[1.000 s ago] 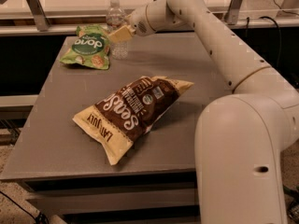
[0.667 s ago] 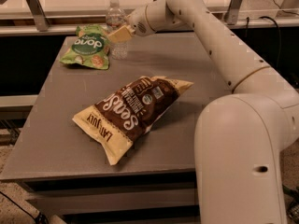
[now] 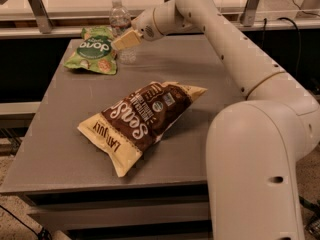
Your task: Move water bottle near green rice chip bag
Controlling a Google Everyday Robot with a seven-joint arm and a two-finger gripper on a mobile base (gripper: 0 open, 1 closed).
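Observation:
The water bottle (image 3: pixel 119 15) stands upright at the far left of the grey table (image 3: pixel 210 69), right beside the green rice chip bag (image 3: pixel 94 53), which lies flat at the far left corner. My gripper (image 3: pixel 125 39) is at the bottle's middle, reaching in from the right, and covers part of the bottle's body. The bottle's lower part shows just below the gripper, down at the table top. My white arm (image 3: pixel 235 49) stretches over the table's right side.
A large brown and cream snack bag (image 3: pixel 142 116) lies flat in the middle of the table. A rail with metal posts (image 3: pixel 37 4) runs behind the far edge. The table's left and front edges drop to the floor.

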